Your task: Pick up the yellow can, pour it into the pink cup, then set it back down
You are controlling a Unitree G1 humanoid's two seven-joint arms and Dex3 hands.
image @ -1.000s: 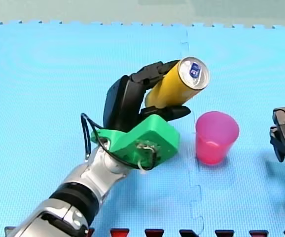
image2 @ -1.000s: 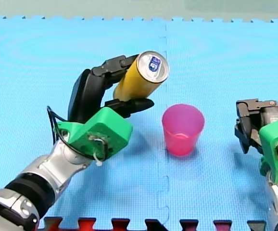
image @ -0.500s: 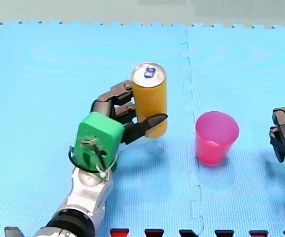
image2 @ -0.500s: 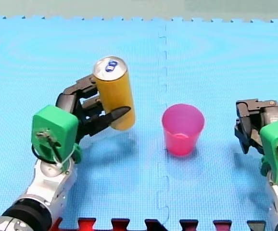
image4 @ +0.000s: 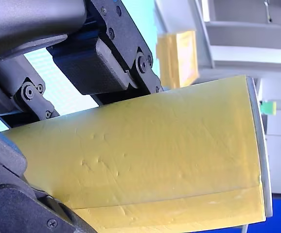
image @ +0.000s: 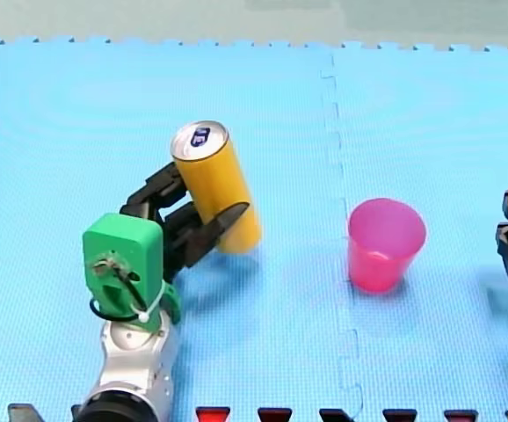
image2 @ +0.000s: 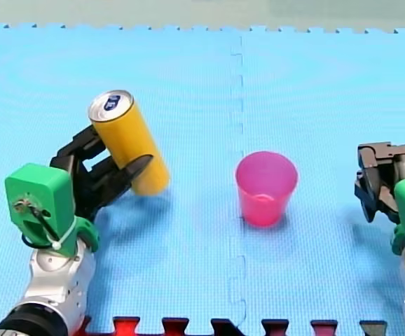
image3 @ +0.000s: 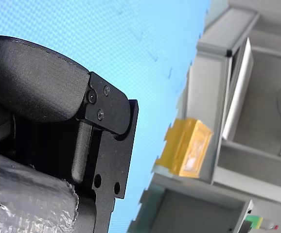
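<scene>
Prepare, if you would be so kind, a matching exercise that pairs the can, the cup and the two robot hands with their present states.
Column one:
1. yellow can
2. pink cup
3. left robot hand
4. right robot hand

Column two:
A. stands upright on the blue mat, nothing touching it
B. holds nothing, near the mat's right edge
C. tilted, its top leaning away from the cup
D. shut around the can

Pairs: 1-C, 2-A, 3-D, 4-B
</scene>
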